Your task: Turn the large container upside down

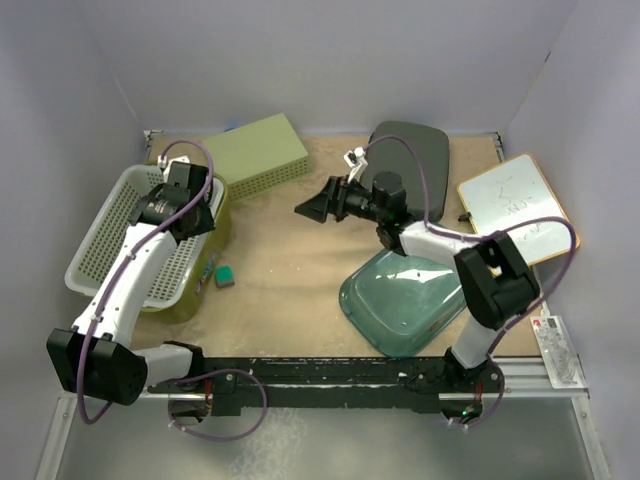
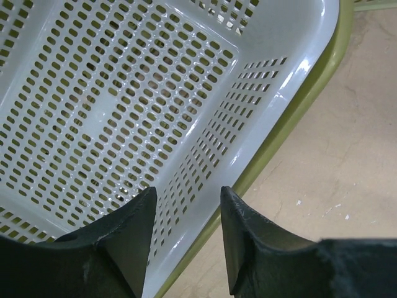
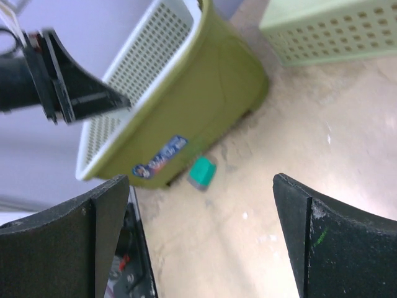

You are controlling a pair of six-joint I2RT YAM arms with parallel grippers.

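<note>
The large olive-green container (image 1: 222,225) stands upright at the left with a white perforated basket (image 1: 110,235) nested inside it. My left gripper (image 1: 203,205) is open above their right rim. In the left wrist view its jaws (image 2: 186,192) stand apart over the basket's wall (image 2: 124,93) and the olive rim (image 2: 304,105), holding nothing. My right gripper (image 1: 312,207) is open and empty in mid-air over the table's middle, pointing left. In the right wrist view (image 3: 200,179) it faces the olive container (image 3: 198,93) and the basket (image 3: 130,68).
A small teal block (image 1: 226,274) lies on the table beside the olive container, also in the right wrist view (image 3: 202,172). A light green perforated box (image 1: 258,155) and a dark lid (image 1: 415,150) sit at the back. A clear green tub (image 1: 410,300) and a whiteboard (image 1: 515,205) are at the right.
</note>
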